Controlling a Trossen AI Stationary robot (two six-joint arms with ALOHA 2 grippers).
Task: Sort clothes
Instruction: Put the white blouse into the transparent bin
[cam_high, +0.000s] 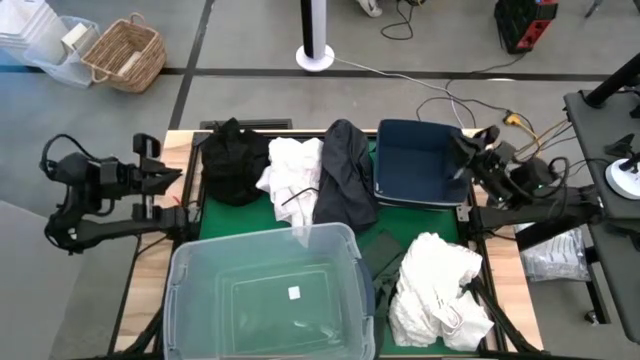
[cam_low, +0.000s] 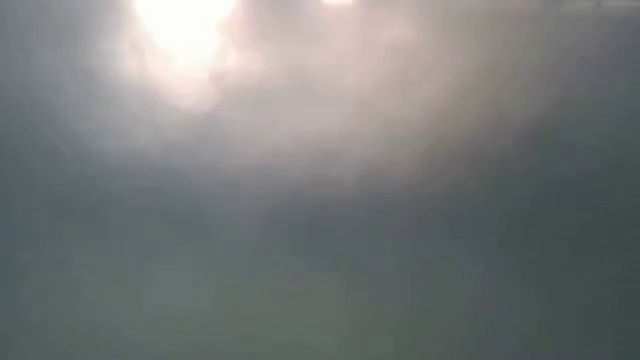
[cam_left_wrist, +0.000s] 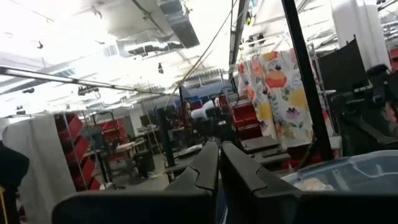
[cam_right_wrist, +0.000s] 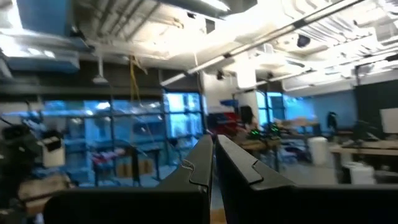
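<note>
The clothes lie in loose heaps on the green mat (cam_high: 208, 222) of the table. Along the far side, from left to right, are a crumpled black garment (cam_high: 232, 160), a bunched white one (cam_high: 291, 172) with a thin dark cord or strap across it, and a long navy piece (cam_high: 346, 172) draped with one edge touching the blue bin (cam_high: 418, 162). A bigger white pile (cam_high: 436, 290) sits at the near right corner, just beside the clear tub (cam_high: 268, 295), and a small olive piece (cam_high: 383, 249) shows between that pile and the tub. All are soft and wrinkled, none folded.

No brand or writing can be read anywhere — the only mark is a small white square on the tub's floor, too small to make out.

The left gripper (cam_high: 170, 180) hangs over the table's left edge, near the black garment; in its wrist view the fingers (cam_left_wrist: 204, 169) are pressed together with nothing between them. The right gripper (cam_high: 462, 150) sits over the bin's right rim, its fingers (cam_right_wrist: 200, 160) likewise pressed together and empty.

The low view is a grey blur with a bright glare at the top — nothing can be told from it. Both wrist views look out into the room rather than at the table. The tub's near edge is cut off by the high view's border.
</note>
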